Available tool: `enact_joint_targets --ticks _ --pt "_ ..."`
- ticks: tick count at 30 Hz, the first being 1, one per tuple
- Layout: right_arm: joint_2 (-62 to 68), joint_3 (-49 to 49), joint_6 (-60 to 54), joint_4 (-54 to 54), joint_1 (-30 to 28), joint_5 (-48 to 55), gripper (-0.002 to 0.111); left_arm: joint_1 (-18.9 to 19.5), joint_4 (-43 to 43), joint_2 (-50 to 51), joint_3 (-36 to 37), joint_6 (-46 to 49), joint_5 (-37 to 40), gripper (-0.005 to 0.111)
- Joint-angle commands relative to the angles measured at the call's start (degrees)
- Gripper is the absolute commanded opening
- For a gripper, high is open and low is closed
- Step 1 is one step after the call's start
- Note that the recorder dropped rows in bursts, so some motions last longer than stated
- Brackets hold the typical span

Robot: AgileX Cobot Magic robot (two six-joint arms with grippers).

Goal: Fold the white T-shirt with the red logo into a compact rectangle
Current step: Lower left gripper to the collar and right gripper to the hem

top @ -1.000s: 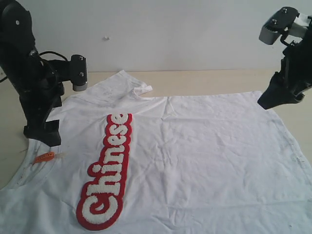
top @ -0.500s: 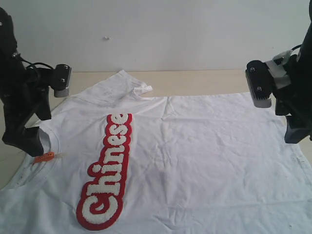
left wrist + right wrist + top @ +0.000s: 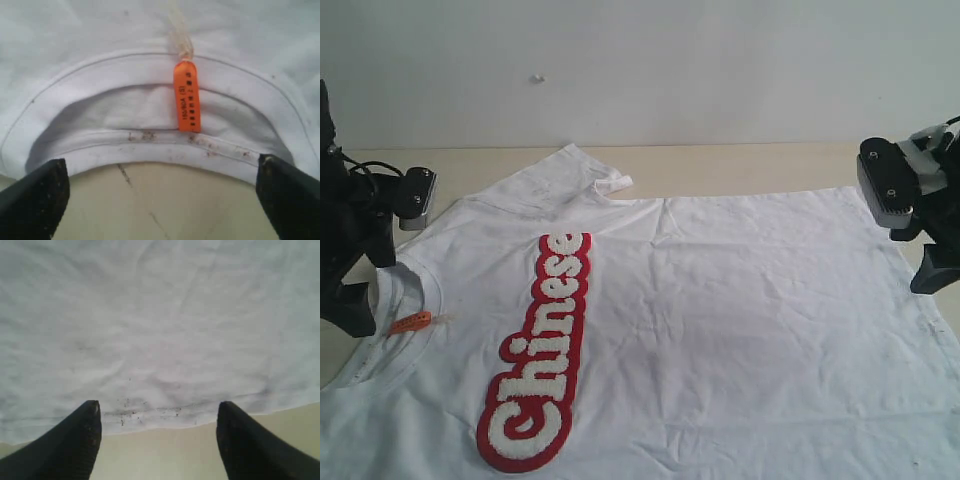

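Three views, in turn.

From outside: spread flat and face up over the pale wooden table (image 3: 770, 165), running out of frame at the near side, thin white short-sleeved cotton T-shirt (image 3: 740, 330). Along its chest, toward the table's left edge, red-outlined fuzzy white "Chinese" lettering (image 3: 545, 350). Swung outward and downward within the last second: black left gripper (image 3: 350, 315), now at the ribbed round collar (image 3: 425, 290) by the left edge. Likewise black right gripper (image 3: 935, 275), now low beside the stitched bottom hem (image 3: 920, 300) near the right edge. Probably lining up for a first grab at both ends; no fold made yet.

From the left wrist: spread wide, holding nothing, straddling the collar just short of the small orange neck tag (image 3: 187, 97). Bare table beneath the tips.

From the right wrist: parted moderately, empty, poised just off the hem. Cloth ahead, table below.
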Motion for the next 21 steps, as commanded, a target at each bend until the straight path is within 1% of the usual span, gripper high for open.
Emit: enact_joint_targets --ticks 1,5,7,11,17,21 --pt "2.5 0.5 -0.8 -1.2 -1.0 -2.5 0.064 -0.3 -0.7 0.4 0.0 0.4 -1.8 0.097" --pt "6.1 1.0 0.5 -2.0 -1.0 -5.2 0.064 -0.7 -0.6 0.5 0.2 0.4 -2.2 0.097" --pt "6.7 1.0 1.7 -4.4 -1.0 -6.0 0.064 -0.7 -0.6 0.5 0.9 0.6 -2.7 0.097" --pt "6.4 1.0 2.9 -4.1 -1.0 -7.5 0.064 -0.7 -0.5 0.5 1.9 0.6 -5.2 0.097" --pt "3.6 1.0 6.5 -4.7 -0.9 -8.3 0.064 -0.7 -0.5 0.5 2.1 -0.1 -5.4 0.097" --pt "2.8 1.0 6.4 -4.4 -0.9 -8.2 0.064 -0.7 -0.5 0.5 2.1 -0.3 -5.4 0.097"
